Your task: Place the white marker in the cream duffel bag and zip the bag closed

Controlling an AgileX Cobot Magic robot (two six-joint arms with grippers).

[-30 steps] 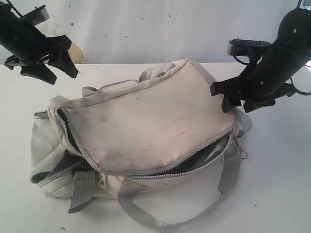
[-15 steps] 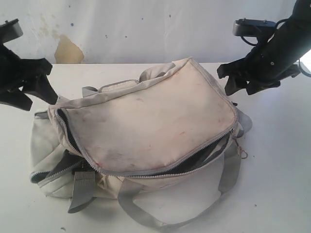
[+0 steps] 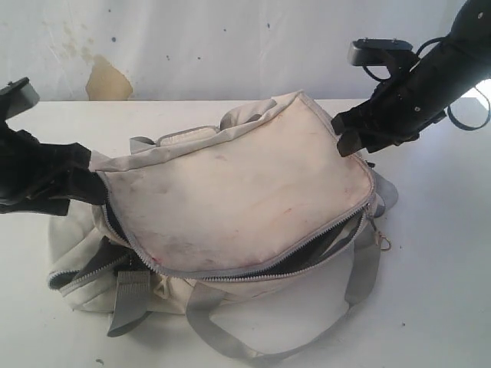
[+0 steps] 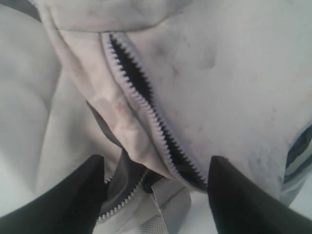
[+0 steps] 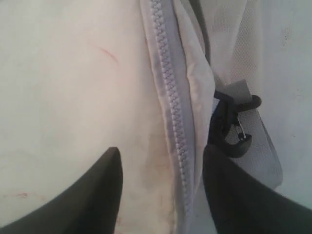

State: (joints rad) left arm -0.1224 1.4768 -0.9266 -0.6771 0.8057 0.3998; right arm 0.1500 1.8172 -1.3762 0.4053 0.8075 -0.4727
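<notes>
Here the bag [image 3: 238, 192] lies mid-table [image 3: 437, 291], its near zip [image 3: 307, 249] gaping. The left gripper [image 3: 96, 182], jaws spread, straddles the zip at the bag's left end. The right gripper [image 3: 343, 136], also spread, hangs over the far right corner.

Cream duffel bag [image 3: 230, 192], zipper partly open

The bag [image 3: 230, 199] lies mid-frame on the table [image 3: 445, 291]. The left gripper [image 3: 96, 180] is at its left end, and the right gripper [image 3: 343, 138] is at its upper-right corner. A strap [image 3: 362, 272] loops out below the bag, toward the lower edge.
</notes>
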